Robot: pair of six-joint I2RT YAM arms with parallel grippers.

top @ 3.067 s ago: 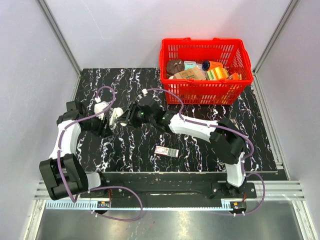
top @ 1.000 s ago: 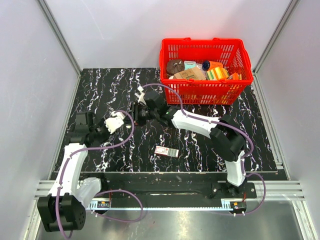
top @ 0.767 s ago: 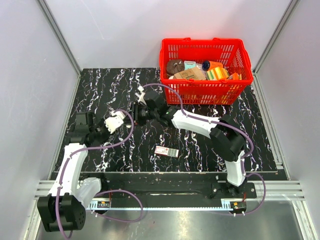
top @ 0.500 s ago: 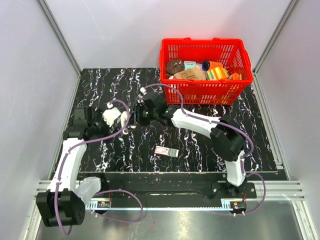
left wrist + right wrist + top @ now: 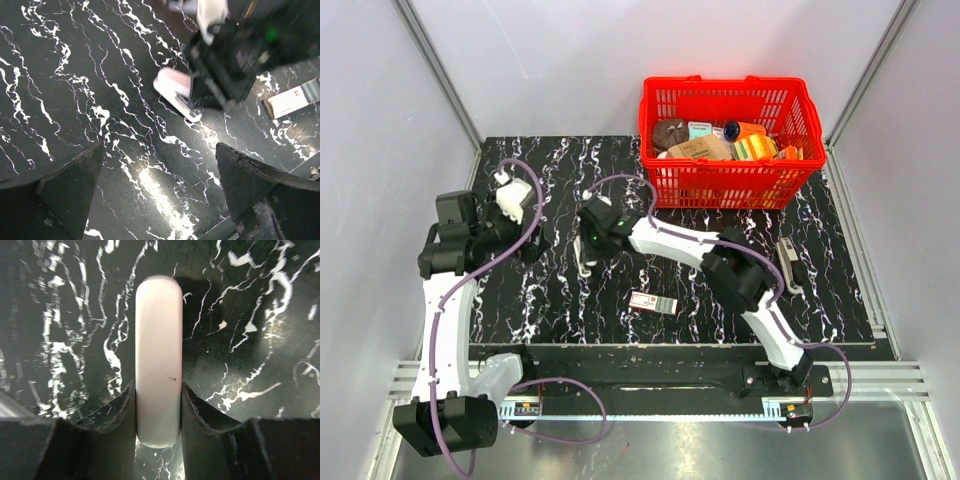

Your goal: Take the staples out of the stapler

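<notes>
Left jaws drawn back, right jaws lowered, clamping stapler (image 5: 157, 365)

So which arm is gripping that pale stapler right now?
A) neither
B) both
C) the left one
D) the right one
D: the right gripper has its fingers pressed against both sides of the stapler, while the left gripper hangs open, apart from it.

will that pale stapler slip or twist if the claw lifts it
Probably stiff: the stapler looks like a hard moulded shell. Its smooth, glossy top may slip a little, though the right claw pinches both long sides. Gripped near one end, the long body could pivot.
</notes>
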